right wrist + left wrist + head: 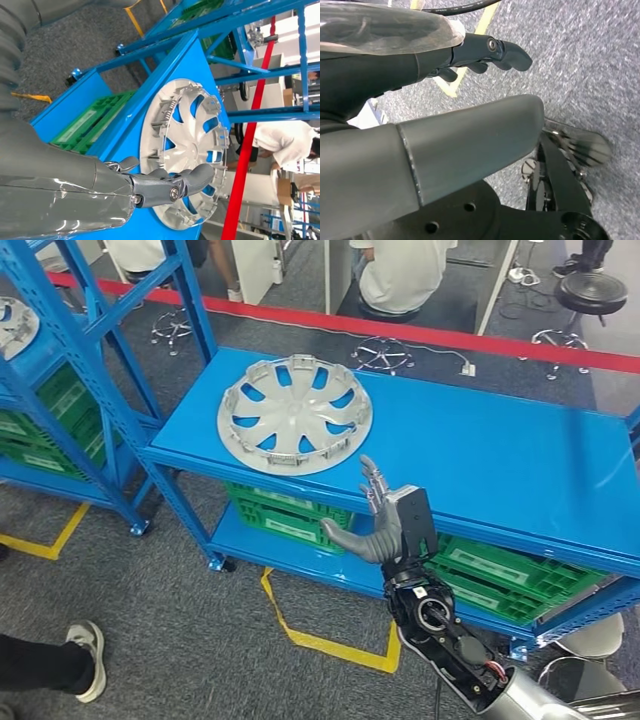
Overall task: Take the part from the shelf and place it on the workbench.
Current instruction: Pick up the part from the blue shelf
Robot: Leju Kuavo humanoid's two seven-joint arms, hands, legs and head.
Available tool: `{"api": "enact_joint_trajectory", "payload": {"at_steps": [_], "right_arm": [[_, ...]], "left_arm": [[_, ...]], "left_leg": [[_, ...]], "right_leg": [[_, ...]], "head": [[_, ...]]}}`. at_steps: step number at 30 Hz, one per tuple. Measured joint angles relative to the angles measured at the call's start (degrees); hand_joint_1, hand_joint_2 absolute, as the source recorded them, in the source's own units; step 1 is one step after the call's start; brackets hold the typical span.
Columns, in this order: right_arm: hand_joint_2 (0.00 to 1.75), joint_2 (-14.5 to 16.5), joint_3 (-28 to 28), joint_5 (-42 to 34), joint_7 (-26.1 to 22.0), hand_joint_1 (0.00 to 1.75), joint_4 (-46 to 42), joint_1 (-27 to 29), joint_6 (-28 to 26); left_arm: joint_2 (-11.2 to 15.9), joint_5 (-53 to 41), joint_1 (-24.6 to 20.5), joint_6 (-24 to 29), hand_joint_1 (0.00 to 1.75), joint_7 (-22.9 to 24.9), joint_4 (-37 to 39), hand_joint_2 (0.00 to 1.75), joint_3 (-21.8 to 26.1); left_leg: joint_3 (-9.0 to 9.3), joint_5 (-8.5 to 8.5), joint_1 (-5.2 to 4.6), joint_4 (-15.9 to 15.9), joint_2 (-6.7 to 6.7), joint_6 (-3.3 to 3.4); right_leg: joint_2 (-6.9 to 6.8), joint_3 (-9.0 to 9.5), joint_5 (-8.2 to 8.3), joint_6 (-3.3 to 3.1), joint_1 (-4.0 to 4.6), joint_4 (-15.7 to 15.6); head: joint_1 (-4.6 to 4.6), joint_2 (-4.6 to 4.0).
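Silver plastic wheel cover (pixel 295 414) lies flat on the blue metal shelf (pixel 490 455), upper centre of the head view; the right hand (pixel 386 520), fingers spread and empty, hovers below-right. Right wrist view: cover centre-right, not yet picked up; grasping it seems next. Left hand (pixel 433 150), left side of its wrist view: state unclear.

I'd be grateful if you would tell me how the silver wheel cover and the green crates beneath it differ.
The wheel cover is round, silver and spoked with open slots; the green crates are boxy and ribbed. The wheel cover lies flat on the top blue shelf, in the open; the crates sit on the lower level, partly hidden under the top shelf. The wheel cover lies beyond the right hand, apart from it. Both rest on the same blue rack.
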Motion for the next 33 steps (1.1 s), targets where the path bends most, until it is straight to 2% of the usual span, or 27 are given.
{"api": "enact_joint_trajectory", "payload": {"at_steps": [2,3,4,6,8,9,11,12,13,14,15,16,17,18,19,22,23,24,25,27,28,29,30,32,33], "right_arm": [[1.75,0.0,0.0,0.0,0.0,0.0,0.0,0.0,-0.1],[1.75,0.0,0.0,-0.1,0.0,0.0,0.0,0.0,-0.1],[1.75,0.0,-0.1,-0.1,0.0,0.0,0.0,0.0,-0.1],[1.75,0.0,-0.1,-0.1,0.0,0.0,-0.1,0.0,-0.2],[1.75,-0.1,-0.2,-0.2,0.0,0.0,-0.3,0.0,-0.3],[1.75,-0.1,-0.3,-0.2,-0.1,0.0,-0.3,0.0,-0.4],[1.75,-0.3,-0.5,-0.4,-0.1,0.0,-0.4,0.2,-0.6],[1.75,-0.4,-0.5,-0.5,-0.1,0.0,-0.4,0.3,-0.6],[1.75,-0.4,-0.5,-0.6,-0.1,0.0,-0.3,0.5,-0.6],[1.75,-0.5,-0.5,-0.6,-0.1,0.0,-0.3,0.6,-0.6],[1.75,-0.5,-0.6,-0.6,-0.1,0.0,-0.3,0.6,-0.7],[1.75,-0.5,-0.6,-0.7,-0.1,0.0,-0.3,0.6,-0.7],[1.75,-0.5,-0.7,-0.7,-0.1,0.0,-0.3,0.6,-0.7],[1.75,-0.5,-0.8,-0.7,-0.1,0.0,-0.4,0.5,-0.7],[1.75,-0.5,-0.9,-0.7,-0.2,0.0,-0.4,0.6,-0.7],[1.75,-0.5,-0.9,-0.8,-0.2,0.0,-0.5,0.6,-0.7],[1.75,-0.5,-0.9,-0.9,-0.2,0.0,-0.5,0.6,-0.7],[1.75,-0.6,-1.0,-0.9,-0.3,0.0,-0.6,0.5,-0.8],[1.75,-0.6,-1.0,-0.9,-0.3,0.0,-0.6,0.5,-0.8],[1.75,-0.6,-0.9,-1.0,-0.3,0.0,-0.6,0.6,-0.8],[1.75,-0.6,-0.9,-1.1,-0.4,0.0,-0.6,0.6,-0.8],[1.75,-0.6,-0.9,-1.2,-0.5,0.0,-0.6,0.6,-0.8],[1.75,-0.6,-0.9,-1.2,-0.5,0.0,-0.6,0.6,-0.8],[1.75,-0.6,-0.9,-1.3,-0.6,0.0,-0.6,0.6,-0.8],[1.75,-0.6,-0.9,-1.3,-0.6,0.0,-0.6,0.6,-0.8]], "left_arm": [[0.1,0.0,-0.1,0.0,0.0,-0.1,0.0,0.0,0.0],[0.2,0.0,-0.1,0.0,0.0,-0.1,0.0,0.0,0.0],[0.3,0.0,-0.2,0.0,0.0,-0.1,0.0,0.0,-0.1],[0.3,0.0,-0.2,-0.1,0.0,-0.2,0.0,0.0,-0.2],[0.2,0.1,-0.2,-0.1,0.0,-0.2,0.0,0.0,-0.2],[0.3,0.2,-0.2,-0.1,0.0,-0.2,0.0,0.0,-0.3],[0.3,0.2,-0.2,-0.2,0.0,-0.2,0.0,0.0,-0.4],[0.3,0.3,-0.2,-0.2,0.0,-0.2,0.0,0.0,-0.5],[0.3,0.3,-0.2,-0.2,0.0,-0.2,0.0,0.0,-0.6],[0.3,0.3,-0.1,-0.3,0.0,-0.2,0.0,0.0,-0.7],[0.3,0.3,-0.1,-0.3,0.0,-0.2,0.0,0.0,-0.8],[0.3,0.3,0.0,-0.3,0.0,-0.2,0.0,0.0,-0.8],[0.2,0.3,0.0,-0.3,0.0,-0.2,0.0,0.0,-0.9],[0.2,0.4,0.0,-0.3,0.0,-0.2,0.0,0.0,-0.9],[0.2,0.4,-0.1,-0.3,0.0,-0.2,0.0,0.0,-0.9],[0.3,0.4,-0.2,-0.4,0.0,-0.2,0.0,0.0,-1.0],[0.3,0.4,-0.2,-0.4,0.0,-0.2,0.0,0.0,-1.0],[0.3,0.4,-0.2,-0.4,0.0,-0.2,0.0,0.0,-1.0],[0.3,0.4,-0.2,-0.4,0.0,-0.2,0.0,0.0,-1.0],[0.2,0.5,-0.2,-0.4,0.0,-0.2,0.0,0.0,-1.1],[0.2,0.5,-0.2,-0.4,0.0,-0.2,0.0,0.0,-1.1],[0.2,0.6,-0.2,-0.4,0.0,-0.2,0.0,0.0,-1.1],[0.2,0.6,-0.1,-0.4,0.0,-0.2,0.0,0.0,-1.2],[0.3,0.7,-0.1,-0.4,0.0,-0.2,0.0,0.0,-1.2],[0.4,0.7,-0.1,-0.4,0.0,-0.2,0.0,0.0,-1.3]], "left_leg": [[3.75,3.83,-0.11,-8.5,0.1,0.52],[4.97,4.65,-0.21,-11.1,0.13,0.85],[5.5,4.71,-0.33,-12.3,0.14,1.19],[5.72,4.51,-0.38,-12.5,0.11,1.87],[6.21,4.47,-0.16,-12.9,0.17,2.55],[6.49,4.44,-0.01,-13.1,0.22,2.84],[6.8,4.17,0.0,-13.1,0.24,3.24],[6.95,4.02,-0.01,-13.1,0.21,3.3],[7.15,3.83,-0.02,-13.1,0.16,3.31],[7.46,3.61,0.0,-13.0,0.1,3.22],[7.86,3.35,0.03,-13.0,0.03,3.09],[8.31,3.06,0.06,-13.0,-0.02,2.88],[8.67,2.75,-0.03,-12.9,-0.08,2.59],[8.85,2.51,-0.12,-12.9,-0.12,2.3],[8.89,2.36,-0.21,-12.8,-0.15,1.99],[8.81,2.1,-0.19,-12.6,-0.12,1.09],[8.4,1.47,-0.14,-11.5,-0.08,0.8],[7.31,0.24,-0.09,-9.2,-0.04,0.55],[5.49,-1.41,-0.05,-5.6,0.01,0.37],[0.7,-4.45,-0.04,2.6,0.01,0.15],[-0.93,-4.67,-0.04,4.9,0.01,0.13],[-1.43,-3.68,-0.05,4.9,0.02,0.2],[-0.69,-1.67,-0.06,2.5,0.02,0.36],[3.0,2.83,-0.23,-6.2,0.05,0.99],[4.53,4.11,-0.37,-9.7,0.09,1.31]], "right_leg": [[0.08,0.36,-0.43,0.36,0.14,0.0],[0.1,0.45,-0.67,0.63,0.24,0.1],[0.12,0.5,-0.9,0.92,0.33,0.1],[0.12,0.68,-1.25,1.52,0.37,0.0],[0.11,0.14,-2.49,2.14,0.27,1.6],[0.11,-0.98,-3.89,2.41,0.21,4.2],[0.11,-4.98,-7.47,2.84,0.0,12.3],[0.1,-6.95,-8.54,3.01,-0.08,16.0],[0.1,-8.16,-8.56,3.14,-0.14,17.8],[0.09,-8.22,-7.35,3.19,-0.19,17.2],[0.09,-7.15,-5.16,3.18,-0.23,14.4],[0.09,-5.4,-2.61,3.09,-0.26,10.1],[0.12,-3.66,-0.76,2.97,-0.19,6.1],[0.16,-2.21,0.26,2.72,-0.12,3.1],[0.23,-1.41,0.49,2.44,0.0,1.5],[0.4,-0.83,0.19,1.42,0.02,0.8],[0.39,-0.67,0.25,1.04,-0.07,0.6],[0.35,-0.5,0.3,0.69,-0.15,0.4],[0.28,-0.41,0.28,0.4,-0.16,0.2],[0.13,-0.38,0.09,0.01,-0.04,0.2],[0.1,-0.31,-0.03,-0.08,0.02,0.2],[0.12,-0.18,-0.15,-0.12,0.05,0.2],[0.18,0.02,-0.29,-0.1,0.08,0.2],[0.29,0.49,-0.69,0.14,0.18,0.2],[0.33,0.65,-0.92,0.38,0.27,0.3]], "head": [[-0.49,0.0],[-0.56,0.0],[-0.52,0.0],[-0.31,0.0],[-0.05,0.0],[0.27,0.0],[0.99,0.0],[1.21,0.0],[1.36,0.0],[1.53,0.0],[1.79,0.0],[2.1,0.0],[2.35,0.0],[2.52,0.0],[2.5,0.0],[2.05,0.0],[1.87,0.0],[1.61,0.0],[1.25,0.0],[0.51,0.0],[0.27,0.0],[0.08,0.0],[-0.1,0.0],[-0.47,0.0],[-0.61,0.0]]}}
